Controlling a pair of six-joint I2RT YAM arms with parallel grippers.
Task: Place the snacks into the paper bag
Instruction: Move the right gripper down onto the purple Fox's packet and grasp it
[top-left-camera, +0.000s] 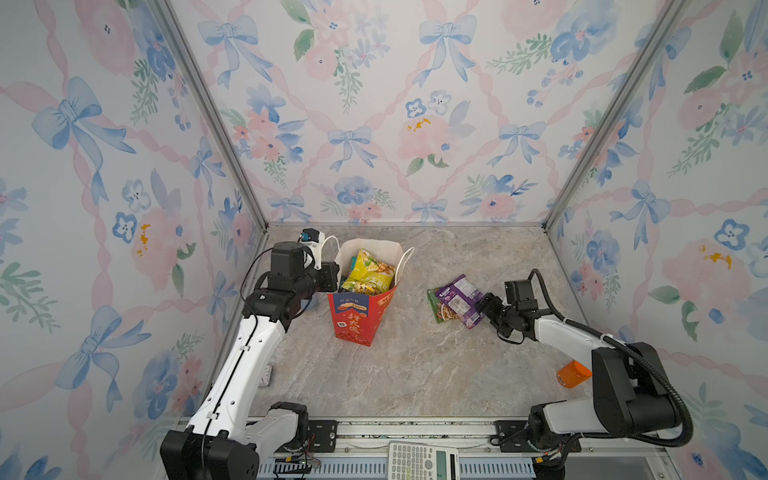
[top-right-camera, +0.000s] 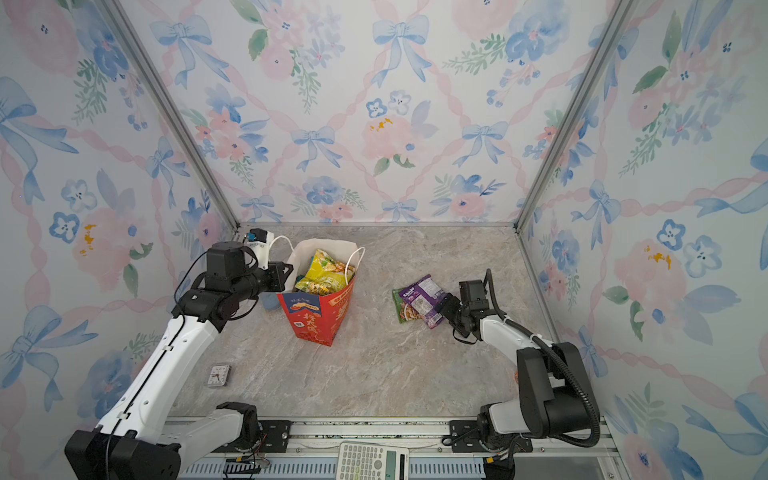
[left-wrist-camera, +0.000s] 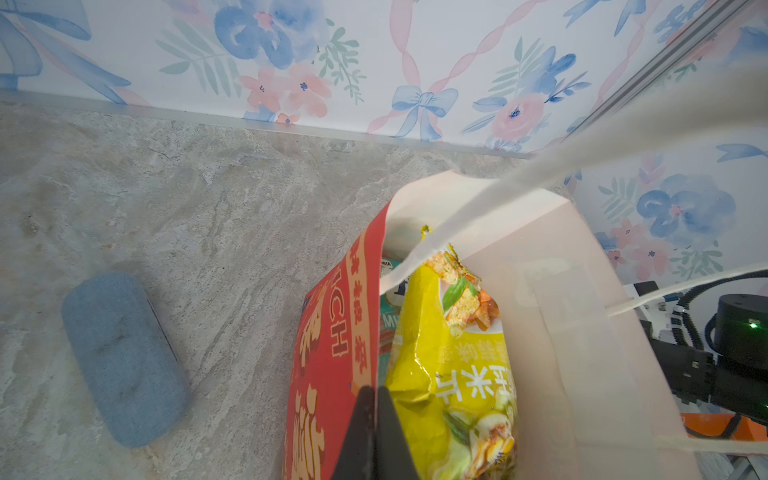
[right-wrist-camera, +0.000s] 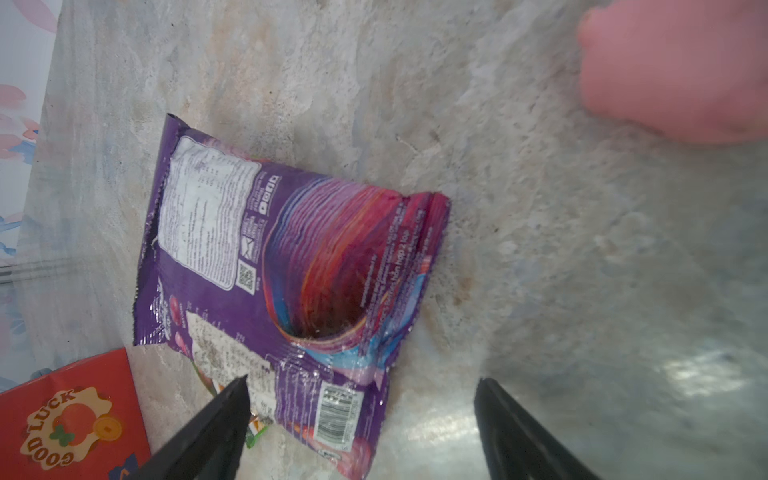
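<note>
Two snacks are left outside the bag. A glossy purple packet (top-left-camera: 461, 300) lies flat on the marbled surface (top-left-camera: 415, 374), back side up, with a white printed panel and a barcode showing. It overlaps a green packet (top-left-camera: 434, 306), of which only an edge is seen.

Both lie well to the right of the paper bag (top-left-camera: 358, 320), which stands upright, red with gold characters, its white inside open at the top. A crinkled yellow packet (top-left-camera: 370, 272) is seen uppermost inside it, with a teal packet (left-wrist-camera: 388, 320) beside it; whatever lies deeper is hidden. The task is judged well advanced, with two packets to go.

The right pincer (top-left-camera: 485, 305) is held wide open just beside the purple packet, gripping nothing. The left pincer (left-wrist-camera: 374, 395) is closed on the bag's rim. An orange bottle (top-left-camera: 573, 374) and a calculator (top-left-camera: 422, 461) are set apart near the front.
</note>
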